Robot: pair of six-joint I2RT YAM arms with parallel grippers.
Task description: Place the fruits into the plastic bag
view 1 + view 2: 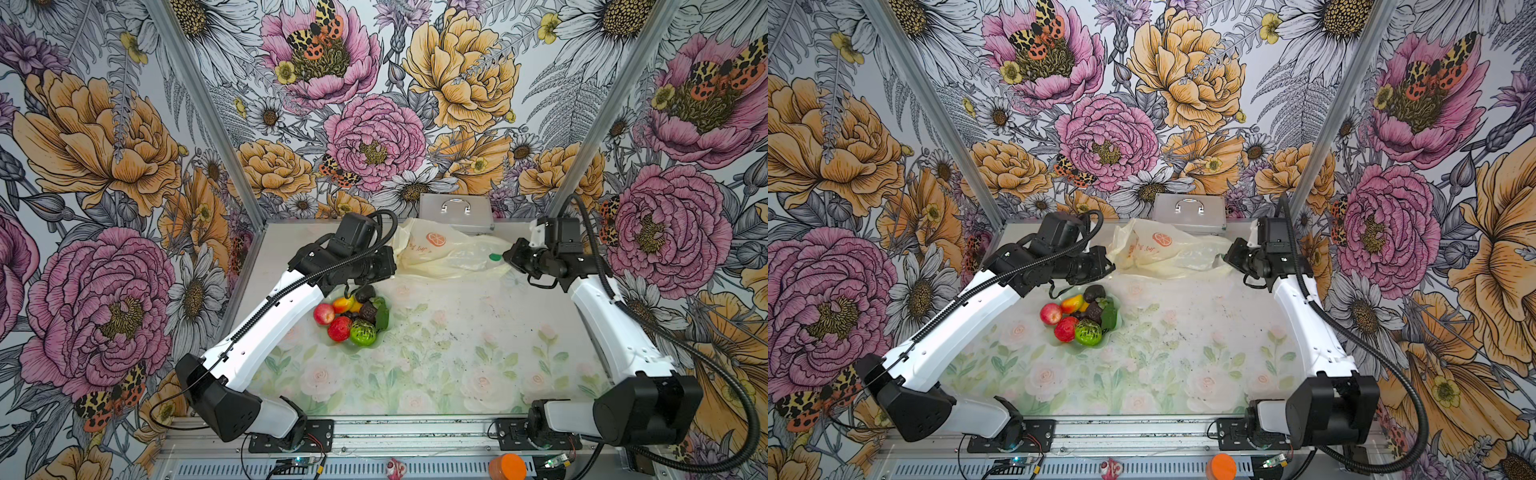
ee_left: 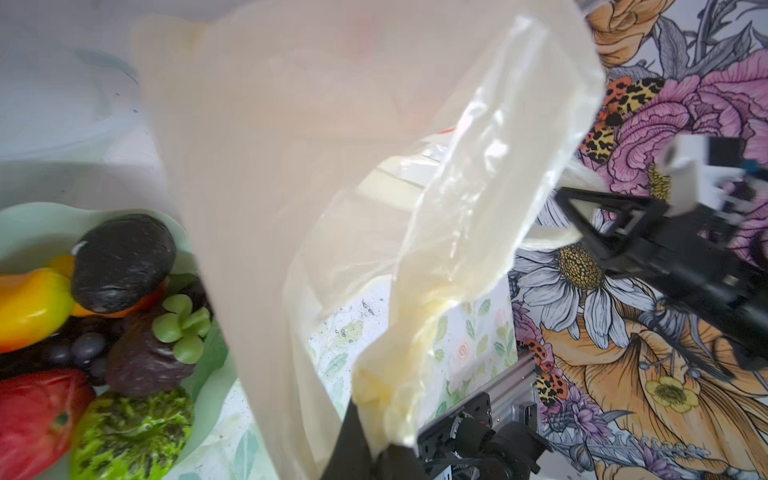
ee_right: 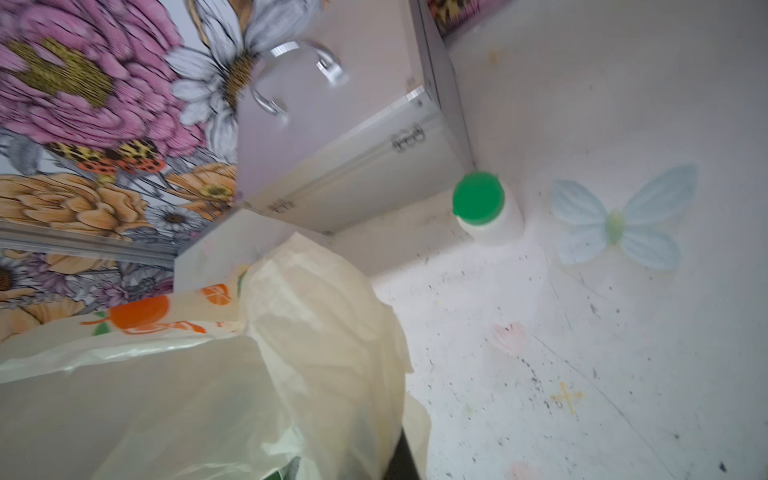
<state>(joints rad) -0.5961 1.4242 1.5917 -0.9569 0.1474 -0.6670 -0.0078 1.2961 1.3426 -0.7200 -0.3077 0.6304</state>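
Now fruits [image 1: 351,318] fill the green dish [image 2: 29,218], eight o'clock from the plastic bag [image 1: 451,257]; left fingers [image 2: 353,446] and right fingers [image 3: 401,457] pinch it.

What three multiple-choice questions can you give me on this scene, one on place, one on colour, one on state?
1. Where are the fruits? A. in a jar B. in the dish C. in a box
2. What colour is the print on the bag? A. orange B. blue C. black
3. The left fingers are: A. open B. shut on the bag C. shut on a fruit
Answers: B, they lie heaped in the dish. A, an orange slice shows on the bag. B, the left wrist view shows plastic pinched.
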